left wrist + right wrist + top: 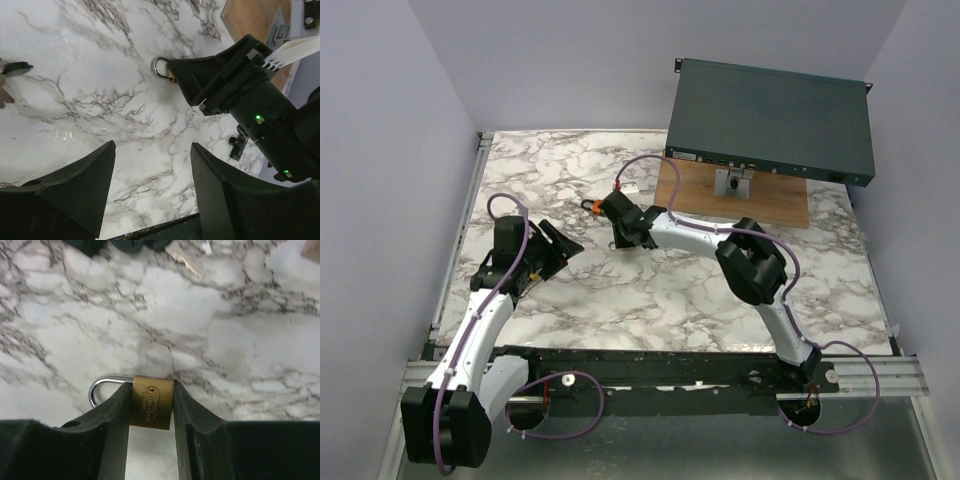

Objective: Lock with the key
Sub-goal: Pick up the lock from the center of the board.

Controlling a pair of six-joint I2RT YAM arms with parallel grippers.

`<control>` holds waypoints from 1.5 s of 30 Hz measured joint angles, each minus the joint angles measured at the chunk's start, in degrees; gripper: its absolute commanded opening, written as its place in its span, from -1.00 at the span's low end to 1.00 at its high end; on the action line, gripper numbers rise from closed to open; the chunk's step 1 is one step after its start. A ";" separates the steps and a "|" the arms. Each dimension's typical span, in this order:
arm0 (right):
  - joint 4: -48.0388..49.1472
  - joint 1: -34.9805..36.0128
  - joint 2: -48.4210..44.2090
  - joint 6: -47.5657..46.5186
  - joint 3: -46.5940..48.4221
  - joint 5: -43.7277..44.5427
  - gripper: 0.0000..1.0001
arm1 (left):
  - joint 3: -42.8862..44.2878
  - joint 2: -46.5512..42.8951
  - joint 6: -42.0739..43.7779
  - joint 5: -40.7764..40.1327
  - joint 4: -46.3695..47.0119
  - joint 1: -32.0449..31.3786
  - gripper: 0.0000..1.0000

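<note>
A brass padlock [151, 405] with a silver shackle lies on the marble table, pinched by its sides between my right gripper's [151, 386] fingers. It shows in the top view [592, 207] at the right gripper's [603, 212] tip, and in the left wrist view [162, 67]. My left gripper [152, 147] is open and empty, hovering over bare marble a short way left of the padlock [560, 243]. A small metal blade, possibly the key [186, 261], lies by dark shapes at the top edge of the right wrist view; I cannot identify it for certain.
A dark rack-mount box [770, 120] rests on a wooden board [740, 195] at the back right, with a grey metal bracket [733, 182] in front. Walls close in on the left, back and right. A rail [670, 375] runs along the near edge.
</note>
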 measured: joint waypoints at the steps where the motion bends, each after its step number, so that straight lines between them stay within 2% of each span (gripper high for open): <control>1: 0.26 0.00 -1.38 0.66 -1.99 -0.61 -0.78 | -0.37 0.83 -0.39 -0.02 0.44 -1.20 0.18; 9: 4.96 -0.07 -11.58 5.03 -15.04 -5.49 -0.81 | -2.56 8.96 -4.26 0.09 7.23 -6.62 0.10; 19: 11.45 -0.09 -18.99 8.57 -24.79 -9.01 -0.83 | -3.50 19.10 -12.61 4.24 18.43 -9.94 -0.07; 27: 12.74 -0.09 -22.18 9.49 -26.88 -10.54 -0.83 | -3.50 23.78 -16.74 5.62 24.22 -12.61 -0.20; 32: 13.40 -0.09 -23.37 9.60 -26.88 -11.30 -0.83 | -3.50 24.44 -17.53 5.75 25.59 -13.57 -0.25; 39: 13.51 -0.09 -23.54 9.60 -26.88 -12.13 -0.83 | -3.19 25.18 -17.86 5.81 26.16 -13.62 -0.44; 45: 13.51 -0.09 -23.76 9.60 -26.88 -12.63 -0.83 | -2.84 25.22 -17.94 5.97 26.47 -13.79 -0.45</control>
